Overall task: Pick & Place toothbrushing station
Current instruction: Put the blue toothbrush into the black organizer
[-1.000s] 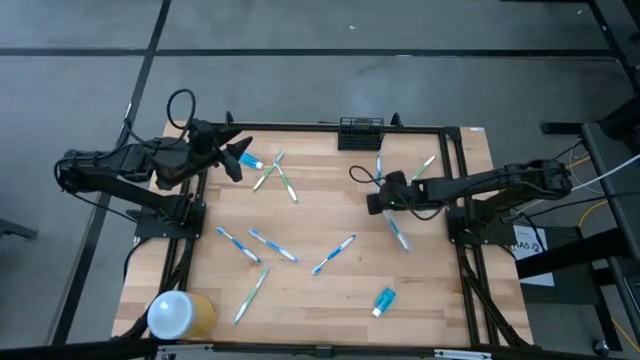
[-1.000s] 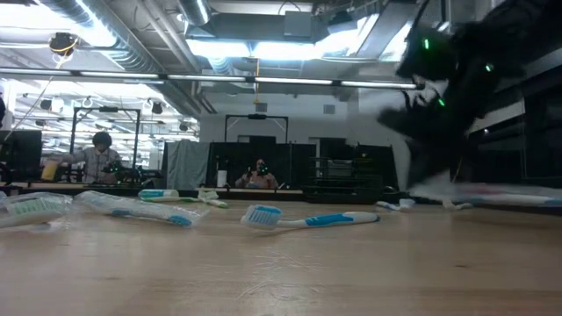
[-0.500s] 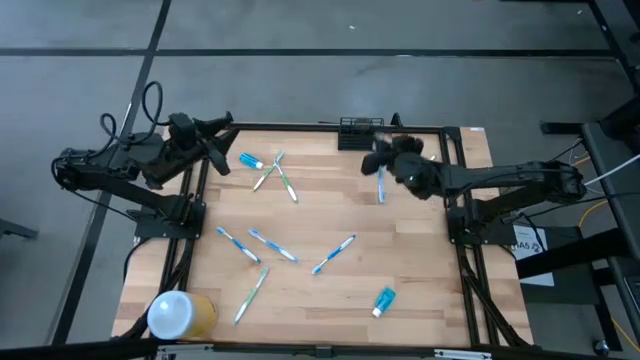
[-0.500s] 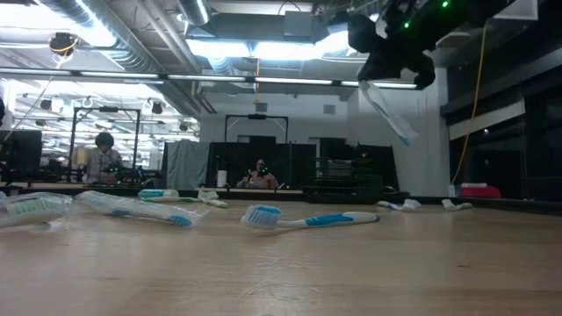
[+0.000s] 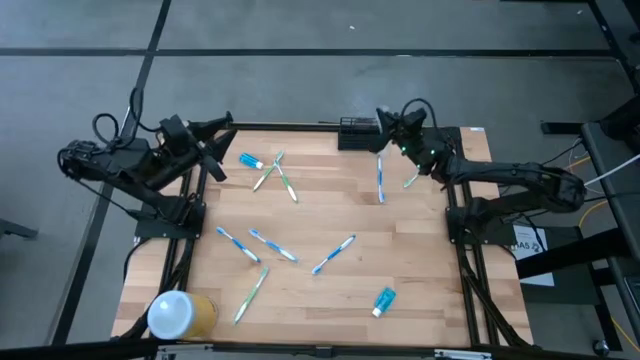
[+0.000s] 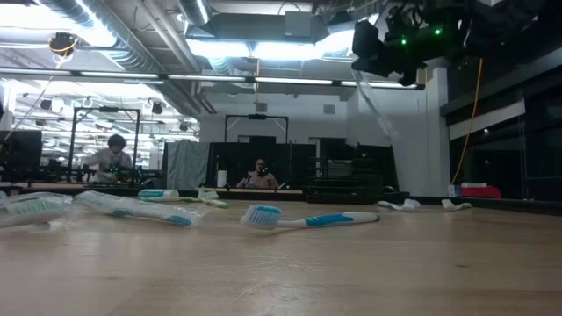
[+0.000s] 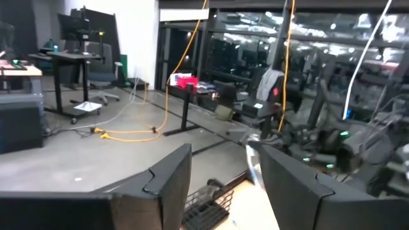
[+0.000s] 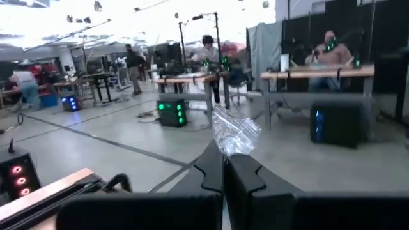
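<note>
The toothbrushing station (image 5: pixel 360 132) stands at the table's far edge; its slots appear empty, though contents are hard to confirm. The right gripper (image 5: pixel 392 123), raised just beside the station, is clenched on a wrapped toothbrush (image 8: pixel 234 135). Placement appears pending. Several toothbrushes (image 5: pixel 272 244) lie scattered well apart from the station. The left gripper (image 5: pixel 215 150) waits released, far from it.

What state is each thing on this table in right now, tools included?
Left tool: open, empty, at the table's far left edge.
Right tool: shut on a wrapped toothbrush, raised beside the rack.
Wrapped toothbrush: hanging from the right tool.
Rack: standing at the table's far edge.
Loose toothbrushes: lying flat on the table.
Toothpaste tube: lying flat.
</note>
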{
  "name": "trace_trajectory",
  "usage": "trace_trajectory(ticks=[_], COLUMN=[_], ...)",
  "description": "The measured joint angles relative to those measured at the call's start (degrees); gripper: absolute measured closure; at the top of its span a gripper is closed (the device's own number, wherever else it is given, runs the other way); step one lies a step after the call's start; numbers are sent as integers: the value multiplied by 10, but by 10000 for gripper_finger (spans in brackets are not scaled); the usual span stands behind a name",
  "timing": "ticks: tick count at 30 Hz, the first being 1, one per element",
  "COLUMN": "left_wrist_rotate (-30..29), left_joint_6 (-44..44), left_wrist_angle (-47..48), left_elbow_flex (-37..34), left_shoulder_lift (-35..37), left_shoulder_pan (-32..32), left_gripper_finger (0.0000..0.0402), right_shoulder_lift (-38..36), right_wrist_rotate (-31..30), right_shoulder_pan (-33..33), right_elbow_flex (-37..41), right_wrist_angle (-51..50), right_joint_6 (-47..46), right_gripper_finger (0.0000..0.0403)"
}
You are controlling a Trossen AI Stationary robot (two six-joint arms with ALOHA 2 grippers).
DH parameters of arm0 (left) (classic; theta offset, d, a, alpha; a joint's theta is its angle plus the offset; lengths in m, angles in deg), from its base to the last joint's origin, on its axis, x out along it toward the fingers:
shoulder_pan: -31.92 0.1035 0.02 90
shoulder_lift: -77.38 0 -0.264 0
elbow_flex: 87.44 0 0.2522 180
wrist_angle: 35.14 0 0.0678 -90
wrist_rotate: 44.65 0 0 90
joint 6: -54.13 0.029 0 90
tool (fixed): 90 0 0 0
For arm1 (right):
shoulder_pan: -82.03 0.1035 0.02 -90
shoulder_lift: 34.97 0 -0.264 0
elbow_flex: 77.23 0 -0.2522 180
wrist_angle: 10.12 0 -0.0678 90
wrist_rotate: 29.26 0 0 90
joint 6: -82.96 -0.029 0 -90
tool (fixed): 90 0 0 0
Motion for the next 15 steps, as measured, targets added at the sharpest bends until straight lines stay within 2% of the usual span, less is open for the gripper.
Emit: trace_trajectory(ticks=[7,15], left_wrist_rotate=[-7,-7], left_joint_6=[0,-3], left_wrist_angle=[-37,-71], left_elbow_flex=[0,0], left_shoulder_lift=[-20,-52], left_shoulder_pan=[-17,-24], left_gripper_finger=[220,220], right_shoulder_lift=[21,68], right_wrist_rotate=[122,207], right_shoulder_pan=[-89,-147], right_elbow_flex=[0,0], right_wrist_angle=[60,132], right_joint_6=[12,6], right_gripper_finger=[403,403])
